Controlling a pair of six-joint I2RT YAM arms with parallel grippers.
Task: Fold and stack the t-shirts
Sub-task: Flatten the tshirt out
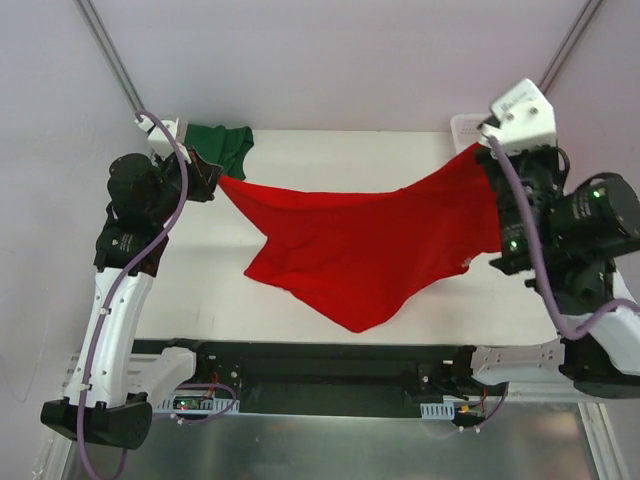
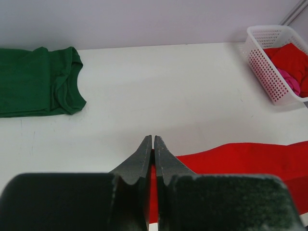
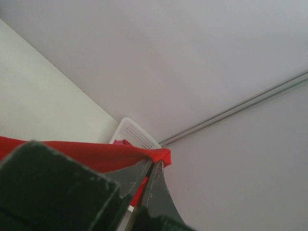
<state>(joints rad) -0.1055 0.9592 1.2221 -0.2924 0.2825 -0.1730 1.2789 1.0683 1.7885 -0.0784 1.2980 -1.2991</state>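
A bright red t-shirt (image 1: 360,240) hangs stretched above the white table, sagging to a point in the middle. My left gripper (image 1: 215,178) is shut on its left corner, and red cloth (image 2: 240,156) runs off to the right of the closed jaws (image 2: 153,140). My right gripper (image 1: 484,152) is shut on the other end, higher up, with a red bunch (image 3: 162,155) poking past its tips (image 3: 156,164). A dark green t-shirt (image 2: 33,82) lies folded at the back left corner (image 1: 225,145). Another red tee (image 2: 291,57) and a pink one (image 2: 293,83) lie in the basket.
A white lattice basket (image 2: 262,57) stands at the back right of the table, mostly hidden behind my right arm in the top view (image 1: 462,128). Pale walls close in the table at the back and sides. The arm bases sit along the near edge.
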